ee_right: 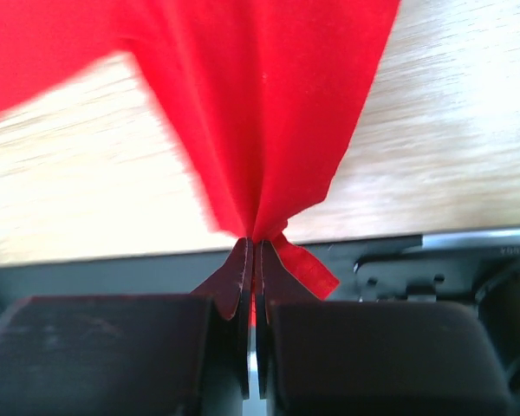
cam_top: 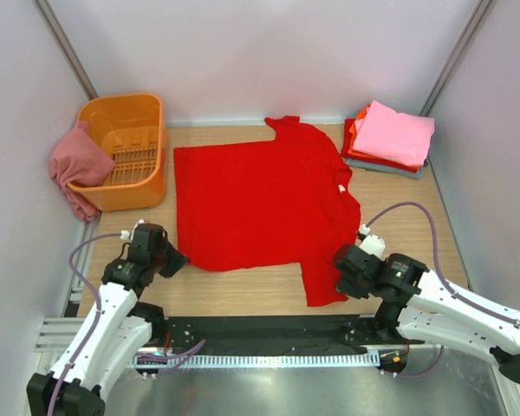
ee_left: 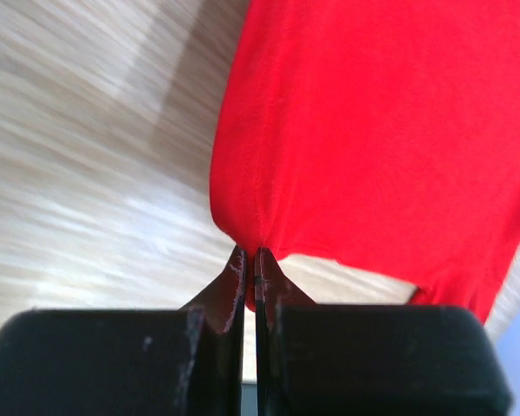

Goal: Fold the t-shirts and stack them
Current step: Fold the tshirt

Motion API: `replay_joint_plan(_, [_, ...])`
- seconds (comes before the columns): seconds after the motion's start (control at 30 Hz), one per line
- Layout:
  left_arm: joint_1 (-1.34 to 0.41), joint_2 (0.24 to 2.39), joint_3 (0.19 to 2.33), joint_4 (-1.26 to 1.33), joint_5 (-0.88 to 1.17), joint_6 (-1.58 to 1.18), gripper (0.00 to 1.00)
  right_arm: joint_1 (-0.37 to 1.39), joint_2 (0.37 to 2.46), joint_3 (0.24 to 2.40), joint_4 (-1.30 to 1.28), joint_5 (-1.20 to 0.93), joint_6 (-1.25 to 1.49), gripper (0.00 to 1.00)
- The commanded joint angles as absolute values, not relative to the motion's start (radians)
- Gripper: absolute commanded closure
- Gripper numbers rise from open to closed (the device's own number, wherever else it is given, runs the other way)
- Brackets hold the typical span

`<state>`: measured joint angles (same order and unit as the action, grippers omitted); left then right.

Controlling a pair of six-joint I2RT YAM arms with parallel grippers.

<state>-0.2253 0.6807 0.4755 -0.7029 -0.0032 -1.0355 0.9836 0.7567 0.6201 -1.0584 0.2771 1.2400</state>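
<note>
A bright red t-shirt (cam_top: 260, 199) lies spread on the wooden table. My left gripper (cam_top: 175, 260) is shut on its near left corner, and the pinched red cloth (ee_left: 355, 130) shows in the left wrist view at my gripper (ee_left: 250, 253). My right gripper (cam_top: 342, 277) is shut on the near right sleeve (cam_top: 325, 282), and the bunched red cloth (ee_right: 269, 113) rises from its tips (ee_right: 253, 244). A folded stack with a light pink shirt (cam_top: 394, 132) on top lies at the back right. A dusty rose shirt (cam_top: 76, 165) hangs over the basket's left side.
An orange slotted plastic basket (cam_top: 147, 130) stands at the back left. A black rail (cam_top: 269, 329) runs along the table's near edge, also seen in the right wrist view (ee_right: 442, 260). White walls close in the sides and back.
</note>
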Motion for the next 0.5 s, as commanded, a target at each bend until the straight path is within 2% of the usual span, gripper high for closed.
replay_joint_plan(0.0, [-0.253,0.635,0.538,-0.808,0.057,-1.078,1.0,1.005,0.715,0.727,-1.207,0.313,1.281,0.98])
replay_joint_plan(0.2, [-0.253,0.589,0.647,-1.041,0.014,-1.035,1.0,1.008,0.678,0.836,-1.302,0.299,1.261,0.99])
replay_joint_plan(0.47, [-0.253,0.508,0.669,-1.169,-0.014,-0.985,1.0,1.008,0.623,0.848,-1.316,0.249,1.23,0.98])
